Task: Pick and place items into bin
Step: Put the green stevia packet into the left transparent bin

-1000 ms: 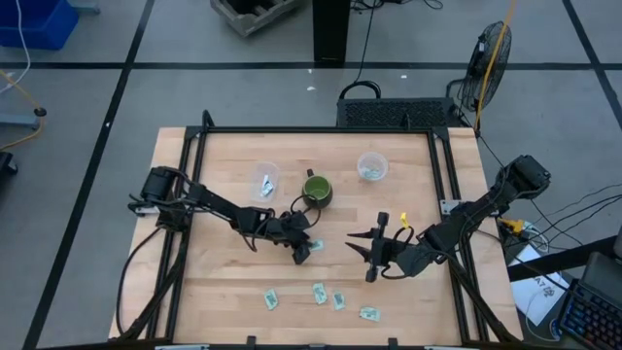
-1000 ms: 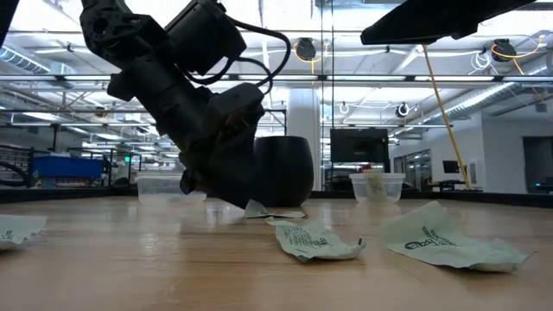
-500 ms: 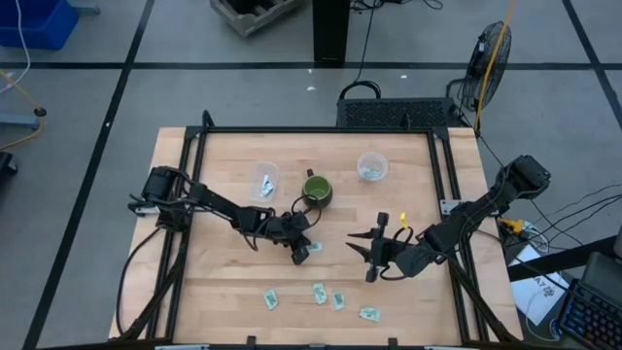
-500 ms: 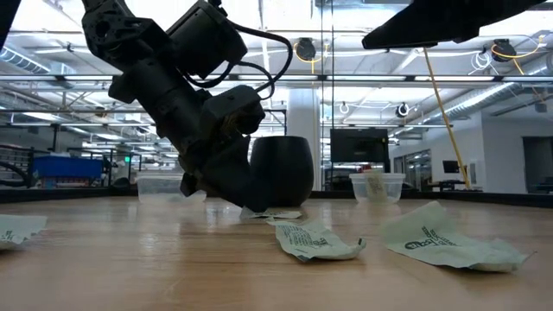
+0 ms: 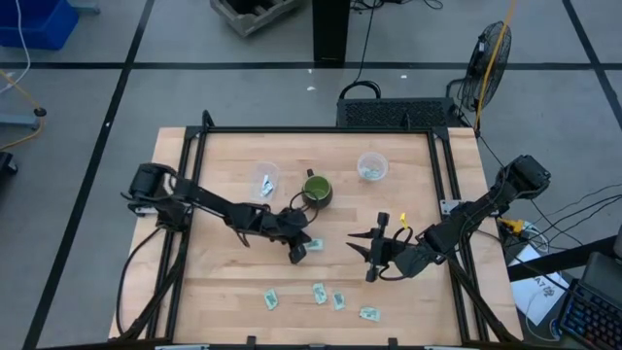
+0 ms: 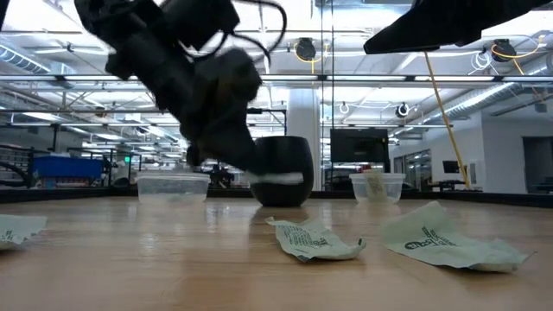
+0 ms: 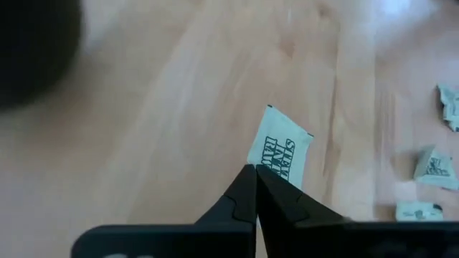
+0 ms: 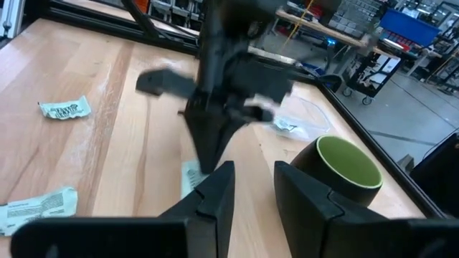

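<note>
My left gripper (image 5: 301, 251) hangs just off the table's middle, on the near side of the dark green mug (image 5: 316, 188), shut on a pale green-and-white packet (image 7: 281, 152). The same packet (image 6: 276, 179) shows blurred in front of the mug in the low view. My right gripper (image 5: 373, 259) waits open and empty to the right of the table's middle. Several more packets (image 5: 319, 292) lie flat near the table's near edge. Two clear tubs (image 5: 264, 178) (image 5: 372, 165) stand toward the far edge, with packets inside. My left gripper pinches the packet by one short end (image 7: 262, 170), between its two fingertips. The fingers slant down from the table's left. The rest of the packet sticks out past the fingertips. It is lifted clear of the table.
The mug stands right behind the lifted packet. Black frame rails (image 5: 321, 130) run round the table top. Two crumpled packets (image 6: 315, 239) (image 6: 449, 238) lie close to the low camera. Bare wood stretches between the two grippers and along the table's left side.
My left gripper has shut on the packet that lay on the table in front of the mug, then risen with it. The packet has gone from lying flat to hanging clear of the wood. My right gripper has kept still.
</note>
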Controlling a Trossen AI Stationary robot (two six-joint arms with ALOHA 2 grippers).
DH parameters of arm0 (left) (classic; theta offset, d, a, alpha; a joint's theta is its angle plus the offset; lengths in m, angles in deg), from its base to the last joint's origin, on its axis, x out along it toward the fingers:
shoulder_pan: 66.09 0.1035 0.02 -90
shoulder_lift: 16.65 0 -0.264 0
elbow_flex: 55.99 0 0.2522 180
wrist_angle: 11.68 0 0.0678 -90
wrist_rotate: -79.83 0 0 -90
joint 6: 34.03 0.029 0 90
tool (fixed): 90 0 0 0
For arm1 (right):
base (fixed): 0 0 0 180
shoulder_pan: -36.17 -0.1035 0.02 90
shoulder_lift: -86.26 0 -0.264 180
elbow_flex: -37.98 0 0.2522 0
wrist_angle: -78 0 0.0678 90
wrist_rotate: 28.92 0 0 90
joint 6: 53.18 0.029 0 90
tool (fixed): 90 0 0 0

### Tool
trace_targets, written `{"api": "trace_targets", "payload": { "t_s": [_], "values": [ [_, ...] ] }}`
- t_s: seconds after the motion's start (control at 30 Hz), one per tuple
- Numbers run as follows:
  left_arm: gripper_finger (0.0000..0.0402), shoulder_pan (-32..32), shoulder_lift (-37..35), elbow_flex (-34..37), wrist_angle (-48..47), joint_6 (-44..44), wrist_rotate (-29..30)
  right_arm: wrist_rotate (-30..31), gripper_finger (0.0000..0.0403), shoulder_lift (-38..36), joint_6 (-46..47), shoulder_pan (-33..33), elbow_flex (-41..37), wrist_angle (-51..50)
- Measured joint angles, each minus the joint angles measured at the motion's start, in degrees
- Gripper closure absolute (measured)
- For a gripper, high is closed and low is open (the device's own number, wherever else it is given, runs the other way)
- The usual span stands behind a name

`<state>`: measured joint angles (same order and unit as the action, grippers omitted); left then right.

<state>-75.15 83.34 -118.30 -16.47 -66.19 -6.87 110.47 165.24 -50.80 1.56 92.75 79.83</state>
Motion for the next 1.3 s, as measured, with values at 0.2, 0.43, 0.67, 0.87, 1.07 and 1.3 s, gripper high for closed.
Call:
{"api": "trace_targets", "payload": {
  "t_s": [0.2, 0.43, 0.67, 0.87, 1.07, 1.3],
  "values": [
    [0.0396, 0.04, -9.56, 0.0, -11.05, 1.77, 6.17, -0.09, 0.0312, 0.0, 0.17, -0.02, -0.02, -0.39],
    [0.0396, -0.07, -18.97, -0.04, -22.67, 1.95, 13.58, -0.15, 0.0312, 0.0, 0.17, -0.39, -0.02, -0.61],
    [0.0397, 1.51, -23.48, -0.09, -33.98, 1.53, 22.87, -0.14, 0.0312, 0.0, 0.17, -0.39, -0.02, -0.57],
    [0.0398, 4.85, -23.79, -0.02, -44.29, -2.82, 30.98, -0.13, 0.0312, 0.0, 0.39, -0.37, -0.04, -0.47],
    [0.0394, 9.1, -23.79, 1.6, -46.88, -4.33, 33.2, -0.14, 0.0312, 0.0, 0.63, -0.37, -0.04, -0.49],
    [0.0383, 13.5, -23.15, 5.2, -45.11, -3.06, 31.26, -0.44, 0.0312, 0.0, 0.63, -0.37, -0.04, -0.66]
  ]
}}
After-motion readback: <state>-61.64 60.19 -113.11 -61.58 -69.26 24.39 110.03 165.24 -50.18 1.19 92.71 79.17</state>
